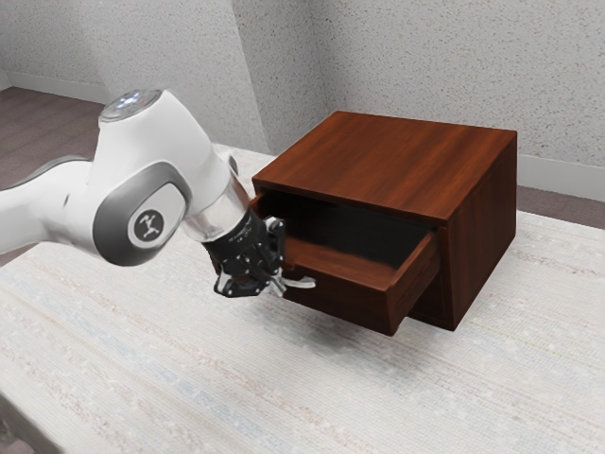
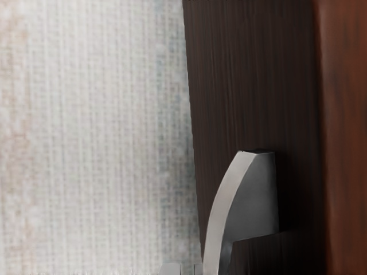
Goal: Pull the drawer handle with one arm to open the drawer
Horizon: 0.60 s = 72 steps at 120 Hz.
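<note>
Drawer (image 1: 352,268) stands partly out of the dark wooden cabinet (image 1: 397,156), its front pushed toward 8 o'clock in the exterior view, its back part inside the carcass. The silver handle (image 1: 302,282) sits on that front, and my gripper (image 1: 272,284) is right on it, coming in from 9 o'clock at the end of the white arm (image 1: 142,203). I judge the pull to be under way and perhaps half done. There looks to be more travel left before the drawer is fully open.

From my seat I cannot tell whether the gripper is pinched on the handle or only lying against it. The black hand and the dark wood run together at the point of contact. So before drawing further I would want to confirm the hold. Then the move is a straight pull along the drawer's own line, toward 8 o'clock, level with the table (image 1: 189,378), so the drawer does not bind in its runners.

In the wrist view the handle (image 2: 243,206) curves off the dark drawer front (image 2: 246,86), with the pale woven table (image 2: 86,143) beyond it. The handle's near end is cut off at the frame edge. A redder strip of wood (image 2: 344,137) runs beside the dark panel; it may be the cabinet's frame, though I am not sure. The drawer's inside is in shadow, and the cabinet's far side is hidden.
</note>
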Each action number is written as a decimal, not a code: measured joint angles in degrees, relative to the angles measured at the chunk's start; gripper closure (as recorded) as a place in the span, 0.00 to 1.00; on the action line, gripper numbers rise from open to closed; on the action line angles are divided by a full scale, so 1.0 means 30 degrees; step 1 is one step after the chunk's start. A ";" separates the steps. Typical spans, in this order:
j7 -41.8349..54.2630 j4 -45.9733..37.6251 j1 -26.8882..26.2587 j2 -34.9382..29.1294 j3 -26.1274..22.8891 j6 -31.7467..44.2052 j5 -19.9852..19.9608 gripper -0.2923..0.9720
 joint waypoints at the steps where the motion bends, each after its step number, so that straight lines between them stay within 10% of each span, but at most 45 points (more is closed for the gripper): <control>1: -0.0012 -0.0099 0.0005 -0.0102 -0.0003 -0.0004 0.0000 0.85; 72: -0.1234 -0.4750 0.0220 -0.5352 -0.0279 0.0015 0.0332 0.85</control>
